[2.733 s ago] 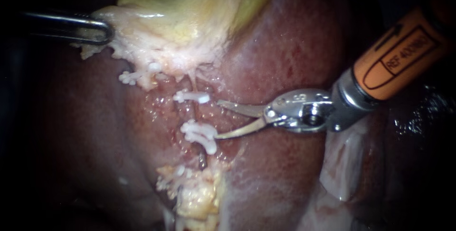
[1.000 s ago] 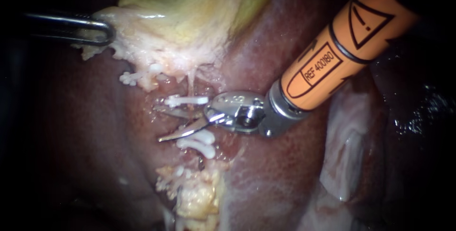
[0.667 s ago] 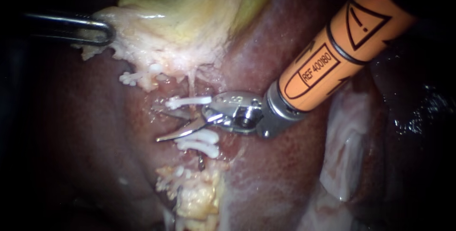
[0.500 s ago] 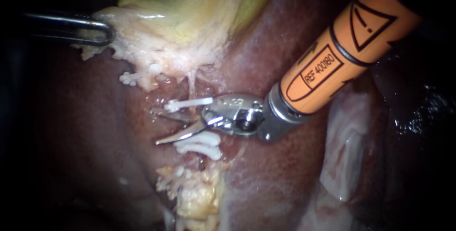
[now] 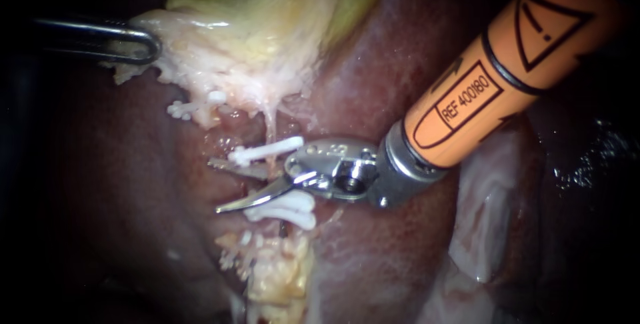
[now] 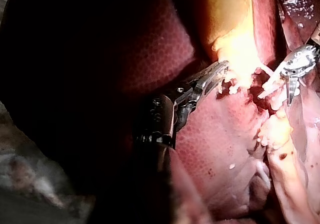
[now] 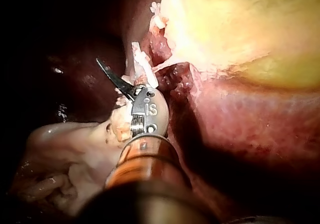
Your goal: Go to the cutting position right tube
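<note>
My right instrument (image 5: 215,186), on an orange shaft, reaches in from the upper right with its two curved blades open. The blades straddle the right tube (image 5: 272,131), a thin pale strand, between an upper white clip (image 5: 267,151) and lower white clips (image 5: 285,207). The tube's stretch between the blades is mostly hidden by the metal. My left instrument (image 5: 137,45) holds the pale edge of the gallbladder (image 5: 267,11) at the upper left, jaws shut on it. In the left wrist view its jaws (image 6: 216,73) grip the same pale tissue.
Dark red liver (image 5: 400,84) surrounds the site. More white clips (image 5: 189,107) sit on a stump to the left, under the gallbladder's edge. Yellow fatty tissue (image 5: 277,274) lies below the lower clips. Pale tissue (image 5: 480,217) lies under the right shaft.
My right instrument has advanced leftward, so its open blades now straddle the tube between the clips. In the last second it shifted slightly and the upper clip tilted. The left instrument held still.
</note>
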Robot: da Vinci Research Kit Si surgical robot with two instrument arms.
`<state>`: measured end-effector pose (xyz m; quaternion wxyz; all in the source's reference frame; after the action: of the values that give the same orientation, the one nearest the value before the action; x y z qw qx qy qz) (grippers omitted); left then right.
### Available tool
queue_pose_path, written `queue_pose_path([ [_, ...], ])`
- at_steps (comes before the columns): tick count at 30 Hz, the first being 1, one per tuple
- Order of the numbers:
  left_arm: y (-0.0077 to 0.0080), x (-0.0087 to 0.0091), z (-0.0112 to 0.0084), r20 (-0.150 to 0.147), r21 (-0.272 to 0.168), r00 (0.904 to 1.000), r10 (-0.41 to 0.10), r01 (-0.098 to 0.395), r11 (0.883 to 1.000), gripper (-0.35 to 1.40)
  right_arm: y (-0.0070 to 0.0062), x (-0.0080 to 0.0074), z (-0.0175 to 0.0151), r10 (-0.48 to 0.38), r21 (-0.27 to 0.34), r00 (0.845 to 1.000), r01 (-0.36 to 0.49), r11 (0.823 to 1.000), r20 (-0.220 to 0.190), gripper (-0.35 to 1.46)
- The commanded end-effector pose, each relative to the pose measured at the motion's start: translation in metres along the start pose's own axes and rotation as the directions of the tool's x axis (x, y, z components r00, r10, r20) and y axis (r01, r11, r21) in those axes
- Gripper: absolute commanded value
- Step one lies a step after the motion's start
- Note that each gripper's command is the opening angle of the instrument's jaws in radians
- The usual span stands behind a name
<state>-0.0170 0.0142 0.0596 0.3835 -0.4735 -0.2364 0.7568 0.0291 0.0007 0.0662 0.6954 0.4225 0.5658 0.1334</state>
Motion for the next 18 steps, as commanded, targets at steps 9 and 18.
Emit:
queue_pose_path([
  [9,0.0000,0.0000,0.0001,0.000,0.000,1.0000,0.000,0.000,1.000,-0.35,0.0007,-0.0001,0.0001,0.141,-0.021,0.990,-0.141,0.990,-0.012,-0.35],
  [18,0.0000,0.0000,0.0001,0.000,0.000,1.0000,0.000,0.000,1.000,-0.35,0.0025,-0.0011,-0.0009,0.143,-0.068,0.989,-0.145,0.987,-0.029,-0.35],
])
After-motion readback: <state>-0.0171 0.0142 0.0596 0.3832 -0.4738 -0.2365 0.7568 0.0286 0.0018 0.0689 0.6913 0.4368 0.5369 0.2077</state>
